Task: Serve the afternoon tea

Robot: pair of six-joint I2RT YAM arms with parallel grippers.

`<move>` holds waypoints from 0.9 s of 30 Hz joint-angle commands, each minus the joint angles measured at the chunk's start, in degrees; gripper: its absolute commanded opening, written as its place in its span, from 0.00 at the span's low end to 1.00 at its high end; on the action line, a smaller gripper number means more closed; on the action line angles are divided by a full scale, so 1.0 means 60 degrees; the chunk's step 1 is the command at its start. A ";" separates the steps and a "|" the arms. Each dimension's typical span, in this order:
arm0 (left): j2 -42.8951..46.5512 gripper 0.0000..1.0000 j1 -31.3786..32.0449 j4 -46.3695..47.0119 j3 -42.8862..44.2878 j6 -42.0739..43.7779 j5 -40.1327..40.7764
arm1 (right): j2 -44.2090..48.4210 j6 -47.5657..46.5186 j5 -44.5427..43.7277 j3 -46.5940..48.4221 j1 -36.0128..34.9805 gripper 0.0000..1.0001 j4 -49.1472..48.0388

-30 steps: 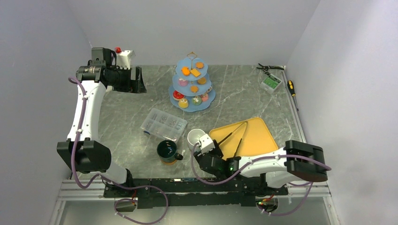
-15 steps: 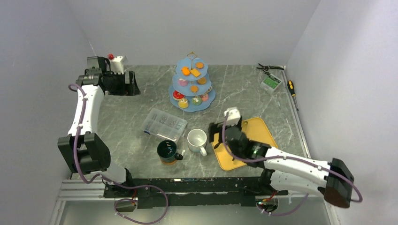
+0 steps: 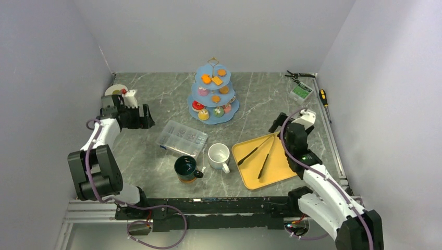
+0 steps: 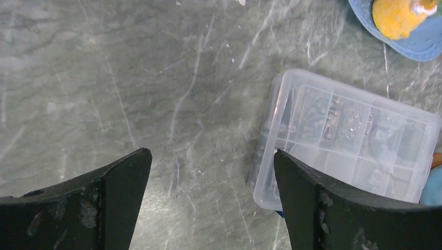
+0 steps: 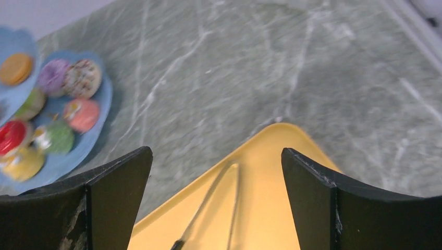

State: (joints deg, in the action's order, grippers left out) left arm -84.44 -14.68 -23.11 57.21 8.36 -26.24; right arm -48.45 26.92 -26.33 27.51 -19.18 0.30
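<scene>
At the far middle of the grey-green marbled worktop [image 3: 260,104]: a light-blue three-tier stand with a gold loop [image 3: 234,109], loaded on every tier with small colourful toy doughnuts, biscuits and cakes [image 3: 207,79].

Nearer the arms, side by side and just apart: a dark-green mug [image 3: 185,167] on the left and a white mug [image 3: 218,155] on the right, both upright.

Beyond the green mug, between it and the stand: a clear plastic compartment box [image 3: 182,137], lying flat.

Right of the white mug: a flat yellow tray [image 3: 286,161] with black tongs [image 3: 255,151] lying in it, joined end toward the tray's far corner.

Spread wide apart and holding nothing: the left fingers [image 4: 78,208], over bare worktop at the left side, with the box's edge just by the right-hand one.

Likewise parted and empty: the right fingers [image 5: 354,208], above the tray's far corner, with the joined end of the tongs lying well below them, well apart from both mugs and from the stand.
</scene>
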 commanded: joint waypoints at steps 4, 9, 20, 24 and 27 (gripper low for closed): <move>0.1043 0.93 -0.0302 0.3492 -0.1929 -0.0411 -0.1258 | -0.0460 -0.0117 -0.1376 -0.0734 0.1925 1.00 -0.1613; 0.0908 0.93 -0.0309 0.5138 -0.3084 -0.0299 -0.0396 | -0.1150 -0.0101 -0.1135 -0.1057 0.3163 1.00 -0.2641; 0.0374 0.93 -0.0337 0.9824 -0.5342 -0.1128 -0.0146 | -0.2269 -0.2007 -0.0851 -0.2196 0.3167 1.00 -0.6361; 0.0123 0.93 -0.0341 0.9914 -0.5164 -0.1329 -0.0064 | -0.3217 -0.2316 -0.0348 -0.2127 0.3167 1.00 -0.7480; -0.0136 0.93 -0.0337 1.0299 -0.5123 -0.1879 0.0033 | -0.4068 -0.2674 -0.0244 -0.1976 0.3167 1.00 -0.8180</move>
State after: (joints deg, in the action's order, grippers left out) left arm -83.74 -16.43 30.52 25.39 1.04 -27.07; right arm -68.07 14.76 -29.67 14.46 -0.25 -37.69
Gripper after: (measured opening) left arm 0.932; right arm 0.997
